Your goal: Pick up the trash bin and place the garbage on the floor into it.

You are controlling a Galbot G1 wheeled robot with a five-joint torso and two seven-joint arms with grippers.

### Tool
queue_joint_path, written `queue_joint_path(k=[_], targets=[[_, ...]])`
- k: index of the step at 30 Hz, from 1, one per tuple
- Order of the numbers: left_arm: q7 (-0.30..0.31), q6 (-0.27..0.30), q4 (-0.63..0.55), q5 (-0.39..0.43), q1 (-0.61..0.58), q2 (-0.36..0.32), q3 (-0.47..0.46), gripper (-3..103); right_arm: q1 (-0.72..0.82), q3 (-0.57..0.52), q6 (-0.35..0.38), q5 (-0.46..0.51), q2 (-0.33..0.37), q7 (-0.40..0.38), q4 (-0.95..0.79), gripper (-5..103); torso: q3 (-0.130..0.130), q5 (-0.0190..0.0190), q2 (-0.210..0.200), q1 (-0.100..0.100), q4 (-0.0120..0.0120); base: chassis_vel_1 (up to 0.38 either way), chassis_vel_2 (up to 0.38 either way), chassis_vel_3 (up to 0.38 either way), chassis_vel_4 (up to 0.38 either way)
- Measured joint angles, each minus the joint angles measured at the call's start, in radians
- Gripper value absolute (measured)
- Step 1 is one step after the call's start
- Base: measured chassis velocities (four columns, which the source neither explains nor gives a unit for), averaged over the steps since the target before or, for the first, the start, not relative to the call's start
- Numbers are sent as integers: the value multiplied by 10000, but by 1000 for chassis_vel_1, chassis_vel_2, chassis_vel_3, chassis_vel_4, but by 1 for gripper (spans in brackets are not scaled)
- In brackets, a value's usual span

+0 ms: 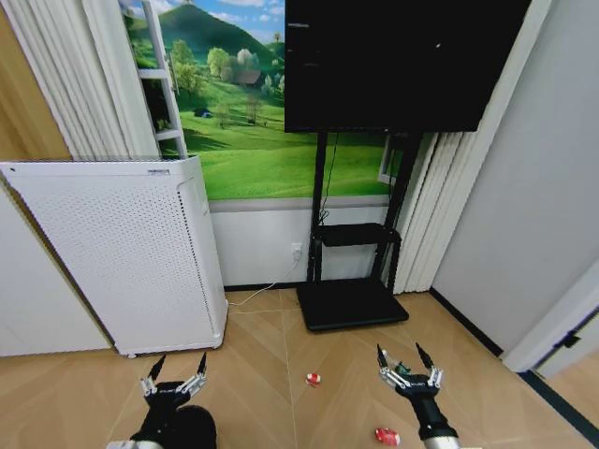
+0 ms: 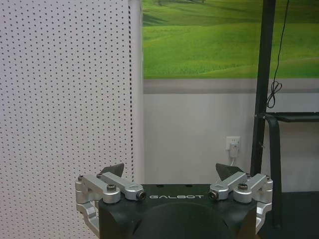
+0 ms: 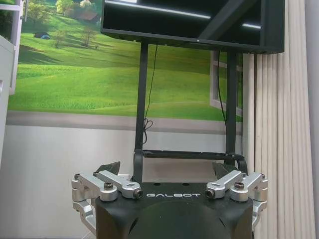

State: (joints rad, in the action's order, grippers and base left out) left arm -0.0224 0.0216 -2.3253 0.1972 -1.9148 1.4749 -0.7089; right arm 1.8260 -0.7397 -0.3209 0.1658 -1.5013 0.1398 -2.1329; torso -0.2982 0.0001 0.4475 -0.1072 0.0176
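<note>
Left gripper (image 1: 174, 372) spread wide above black trash bin (image 1: 187, 428) at floor's near edge | right gripper (image 1: 408, 363) wide, empty | two red litter pieces (image 1: 313, 379) between them | bin probably light, stiff; grasp by rim.

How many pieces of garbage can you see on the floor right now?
3 pieces, two of them red-and-white: one on the floor between the two grippers, one beside the right arm near the bottom edge, and a green one behind the right gripper's fingers. More may be hidden.
</note>
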Motion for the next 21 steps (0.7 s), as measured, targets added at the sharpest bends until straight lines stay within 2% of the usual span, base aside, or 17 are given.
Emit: queue_joint_path(k=[21], targets=[[-4,-17,39,-21,7,12,12,100,-21,-33,-366,-374,-40,286,-10,100,557,-1,-886,332,0,0,0,0,0]])
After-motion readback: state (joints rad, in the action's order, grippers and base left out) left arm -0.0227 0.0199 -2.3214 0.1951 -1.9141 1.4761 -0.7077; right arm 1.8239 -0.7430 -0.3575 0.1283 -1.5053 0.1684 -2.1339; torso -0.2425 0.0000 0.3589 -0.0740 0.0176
